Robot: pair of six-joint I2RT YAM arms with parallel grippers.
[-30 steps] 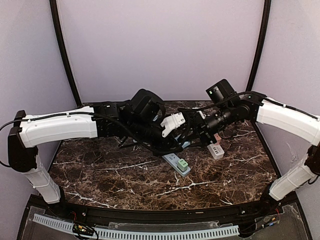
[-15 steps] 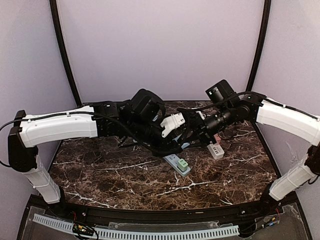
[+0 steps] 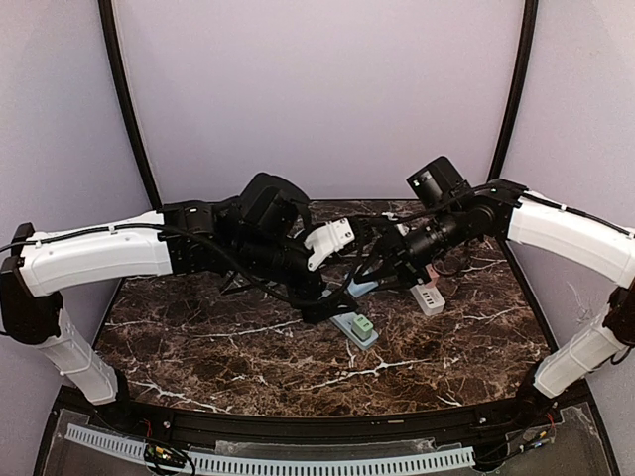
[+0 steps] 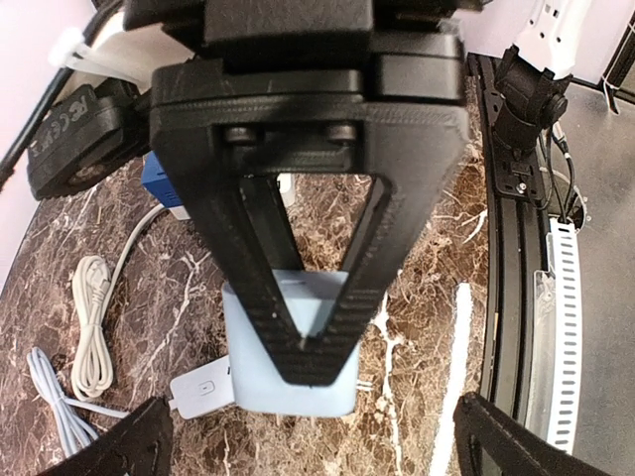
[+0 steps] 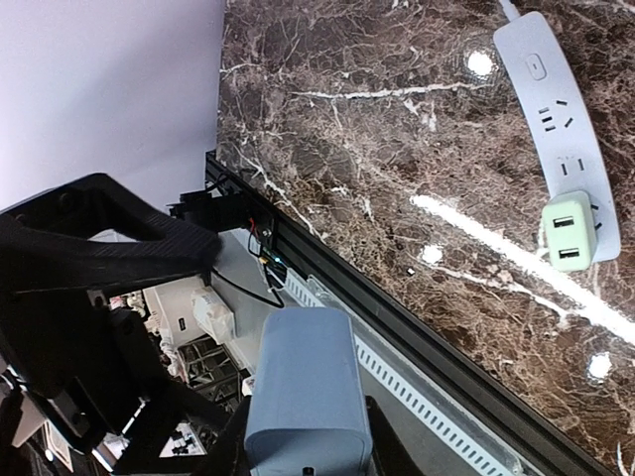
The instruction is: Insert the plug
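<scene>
**Right gripper holds the plug; left gripper spread wide beside it**

The right gripper (image 5: pixel 306 438) is closed on the pale-blue plug (image 5: pixel 306 382). It clamps the plug across two opposite sides at the bottom centre of the right wrist view, and the plug appears to be held clear of the table. The left gripper (image 4: pixel 319 451) is spread wide and holds nothing. Its fingers (image 4: pixel 134 448) sit at the lower corners of the left wrist view. The plug and one finger of the right gripper fill the centre of that frame, just ahead.

Further out, the white power strip (image 5: pixel 561 129) lies on the marble table (image 5: pixel 347 149), in the upper right of the right wrist view and well apart from the plug. A green adapter (image 5: pixel 571 230) occupies the strip's lower end, and free sockets show above it.

The plug looks like a rigid, smooth plastic block, light and not fragile. Its slick faces could slip or twist in the pads once the pins meet resistance. The safest hold is probably across the flat sides toward the back, leaving the pin end clear so the push runs straight. The pins themselves cannot be made out clearly. The strip also looks light and may slide under the push, so the free left gripper may need to steady it.
</scene>
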